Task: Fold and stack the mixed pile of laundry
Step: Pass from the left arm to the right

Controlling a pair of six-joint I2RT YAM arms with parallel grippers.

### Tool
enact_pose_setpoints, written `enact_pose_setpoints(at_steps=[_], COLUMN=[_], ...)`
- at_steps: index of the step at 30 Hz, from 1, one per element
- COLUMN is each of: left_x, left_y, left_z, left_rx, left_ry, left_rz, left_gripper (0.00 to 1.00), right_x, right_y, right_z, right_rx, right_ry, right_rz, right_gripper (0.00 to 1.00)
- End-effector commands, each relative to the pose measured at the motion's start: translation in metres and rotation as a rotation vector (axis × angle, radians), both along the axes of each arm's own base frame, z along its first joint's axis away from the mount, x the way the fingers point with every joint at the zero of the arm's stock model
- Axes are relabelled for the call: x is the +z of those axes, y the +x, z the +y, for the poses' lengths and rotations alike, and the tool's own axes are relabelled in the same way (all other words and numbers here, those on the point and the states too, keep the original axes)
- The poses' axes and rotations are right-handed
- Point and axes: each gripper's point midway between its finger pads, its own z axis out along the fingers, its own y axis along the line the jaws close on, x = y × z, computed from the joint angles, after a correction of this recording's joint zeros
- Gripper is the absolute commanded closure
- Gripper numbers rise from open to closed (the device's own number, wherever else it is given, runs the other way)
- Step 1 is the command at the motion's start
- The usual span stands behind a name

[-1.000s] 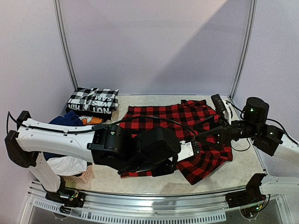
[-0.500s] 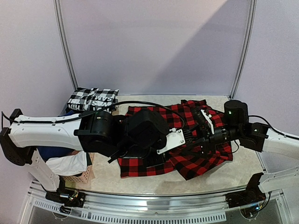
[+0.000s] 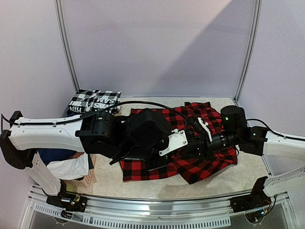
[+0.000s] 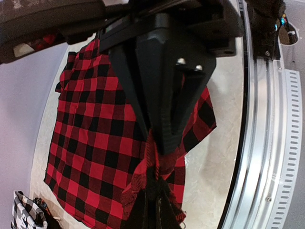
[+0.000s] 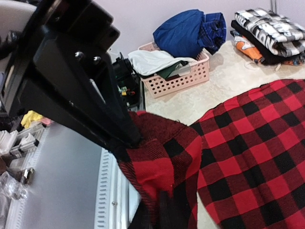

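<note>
**A:** Where is the red-and-black plaid shirt (image 3: 209,164) lying?

**B:** It is lying spread over the middle and right of the counter (image 3: 109,183), with one ridge of cloth being held up off it near its centre.

**A:** Who is holding that ridge?

**B:** Both. The left gripper (image 4: 155,214) is pinching it with its fingers closed tight. The right gripper (image 5: 157,217) is also looking closed on the same fold, its tip pointing nose to nose at the other.

**A:** So which arm is sitting nearer?

**B:** Neither. They are meeting just beside each other over the shirt, the left arm reaching in from the left and the right arm from the right. The short strip of cloth between them is running along that same left-to-right line.

**A:** And the next move?

**B:** I am guessing it is turning on that line. Carrying the ridge toward the near or far edge would lay a fold along it.

**A:** The rest of the pile?

**B:** Blue pieces (image 5: 188,31) and a white one (image 5: 152,59) are sitting in the pink basket (image 5: 176,78) at the near left. A folded black-and-white piece (image 3: 95,102) is resting at the far left.
</note>
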Motion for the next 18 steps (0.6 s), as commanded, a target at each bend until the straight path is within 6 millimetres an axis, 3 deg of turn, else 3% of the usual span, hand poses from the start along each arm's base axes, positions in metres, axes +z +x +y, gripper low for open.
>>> enact_pose_setpoints(at_steps=[1, 4, 8, 11, 14, 18], left_x=[0.014, 0.024, 0.039, 0.048, 0.054, 0.053], left_y=[0.006, 0.004, 0.002, 0.008, 0.018, 0.024], left_z=[0.006, 0.007, 0.011, 0.023, 0.043, 0.077], left_rx=[0.034, 0.040, 0.059, 0.130, 0.221, 0.329], left_ry=[-0.042, -0.080, -0.151, -0.197, -0.237, -0.283], left_rz=[0.023, 0.040, 0.073, 0.063, 0.040, 0.041], left_gripper=[0.99, 0.89, 0.44, 0.26, 0.17, 0.12], right_x=[0.015, 0.030, 0.064, 0.089, 0.107, 0.129], right_y=[-0.004, -0.005, -0.004, -0.004, -0.005, -0.013], right_z=[-0.002, -0.010, -0.025, -0.034, -0.042, -0.053], right_rx=[-0.009, -0.051, -0.133, -0.186, -0.218, -0.224], right_ry=[0.034, 0.065, 0.106, 0.128, 0.137, 0.167], right_rz=[-0.020, -0.033, -0.048, -0.047, -0.045, -0.059], right_gripper=[1.00, 1.00, 1.00, 1.00, 1.00, 1.00])
